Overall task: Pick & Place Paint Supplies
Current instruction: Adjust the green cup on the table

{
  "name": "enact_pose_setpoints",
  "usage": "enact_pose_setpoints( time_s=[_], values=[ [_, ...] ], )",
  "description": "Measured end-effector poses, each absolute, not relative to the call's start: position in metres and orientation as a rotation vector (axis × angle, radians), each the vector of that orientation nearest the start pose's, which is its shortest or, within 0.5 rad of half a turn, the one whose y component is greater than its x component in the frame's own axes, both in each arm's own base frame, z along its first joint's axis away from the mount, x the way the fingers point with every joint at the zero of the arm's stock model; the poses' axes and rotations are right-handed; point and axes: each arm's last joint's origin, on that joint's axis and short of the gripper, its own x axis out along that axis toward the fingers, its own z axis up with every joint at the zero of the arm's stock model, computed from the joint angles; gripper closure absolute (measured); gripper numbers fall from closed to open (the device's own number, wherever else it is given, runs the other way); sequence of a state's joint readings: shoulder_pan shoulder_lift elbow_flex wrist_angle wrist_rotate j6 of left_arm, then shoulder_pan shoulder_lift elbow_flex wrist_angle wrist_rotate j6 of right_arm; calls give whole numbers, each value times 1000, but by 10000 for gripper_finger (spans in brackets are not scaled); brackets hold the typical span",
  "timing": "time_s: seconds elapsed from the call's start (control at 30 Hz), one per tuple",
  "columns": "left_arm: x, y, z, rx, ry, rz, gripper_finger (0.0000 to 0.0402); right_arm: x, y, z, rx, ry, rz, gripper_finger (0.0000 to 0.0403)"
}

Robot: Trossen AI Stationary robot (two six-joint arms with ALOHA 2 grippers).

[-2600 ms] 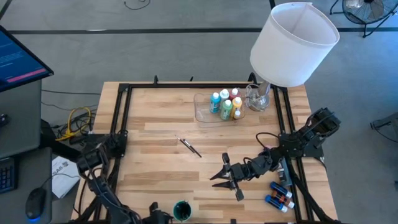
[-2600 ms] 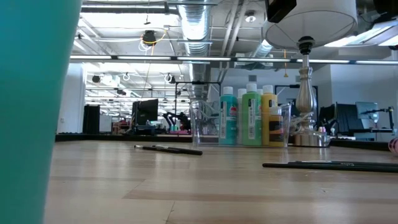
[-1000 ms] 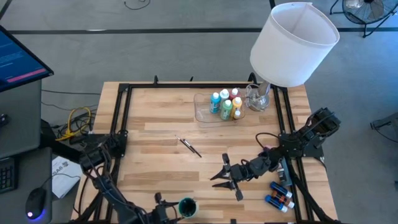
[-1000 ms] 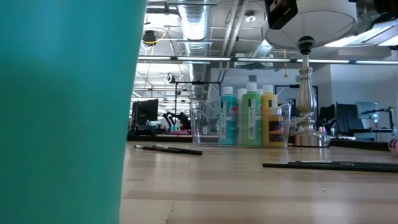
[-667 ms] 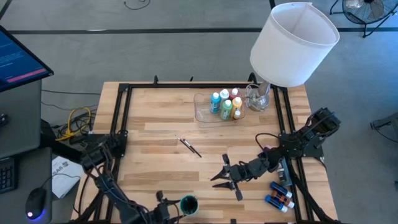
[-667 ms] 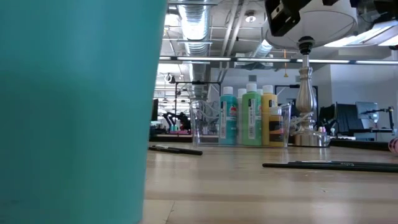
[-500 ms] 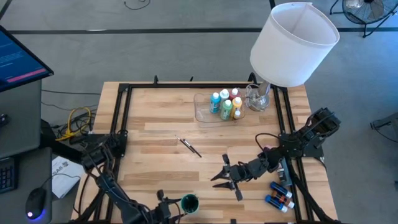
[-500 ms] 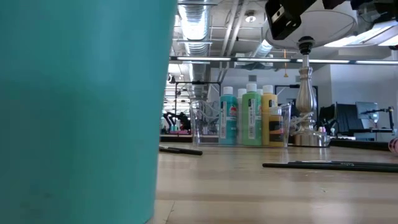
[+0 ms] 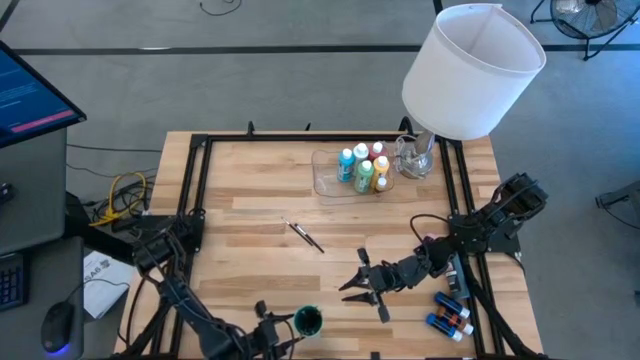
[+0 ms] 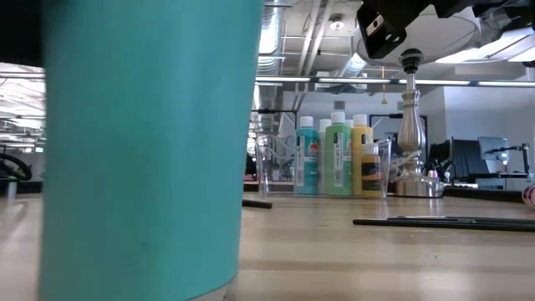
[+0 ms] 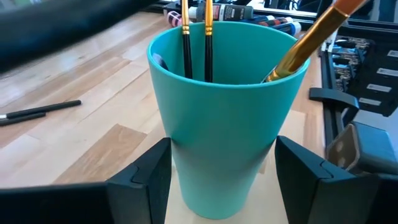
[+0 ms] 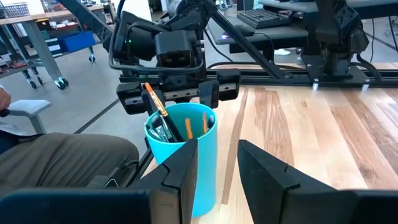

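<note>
From above, the left claw (image 9: 283,330) sat at the near edge of the pale wooden surface (image 9: 250,215), its jaws closed around a teal plastic cup (image 9: 307,322). The right claw (image 9: 357,283) hovered low off to the cup's right, jaws parted a little with nothing between them. A thin dark-handled brush (image 9: 304,236) lay beyond both claws near the middle of the surface, and a second dark brush (image 9: 381,309) lay right beside it. Far beyond the right claw, white-capped paint bottles (image 9: 361,167) stood upright in a clear plastic tray (image 9: 328,180), next to the base of a big white lampshade (image 9: 472,70). Small blue paint tubes (image 9: 449,312) lay to that claw's right.

From surface level, the teal cup (image 10: 146,150) filled the left side, close up. The bottles (image 10: 336,159) stood in the tray (image 10: 272,165) far back, and another brush (image 10: 443,222) lay flat at right.

From the left wrist, the dark fingers (image 11: 144,177) pressed both sides of the cup (image 11: 224,112), which held brushes with yellow shafts (image 11: 195,34).

From the right wrist, the left of the narrowly parted fingers (image 12: 180,171) partly hid the cup (image 12: 183,152), with the left claw (image 12: 168,93) just behind it.
</note>
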State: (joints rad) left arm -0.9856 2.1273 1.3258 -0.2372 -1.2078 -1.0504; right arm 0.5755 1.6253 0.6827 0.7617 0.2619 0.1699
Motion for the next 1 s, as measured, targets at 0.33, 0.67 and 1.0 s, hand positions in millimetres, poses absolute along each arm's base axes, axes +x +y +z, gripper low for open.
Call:
enact_pose_setpoints(
  time_s=[0.33, 0.67, 1.0],
  values=[
    [259, -321, 126, -71, 292, 433, 215, 273, 168, 187, 95, 192, 298, 294],
    [264, -316, 127, -44, 278, 458, 215, 273, 168, 187, 94, 192, 298, 294],
    [274, -308, 127, -18, 285, 486, 215, 273, 168, 187, 91, 191, 298, 294]
  ],
)
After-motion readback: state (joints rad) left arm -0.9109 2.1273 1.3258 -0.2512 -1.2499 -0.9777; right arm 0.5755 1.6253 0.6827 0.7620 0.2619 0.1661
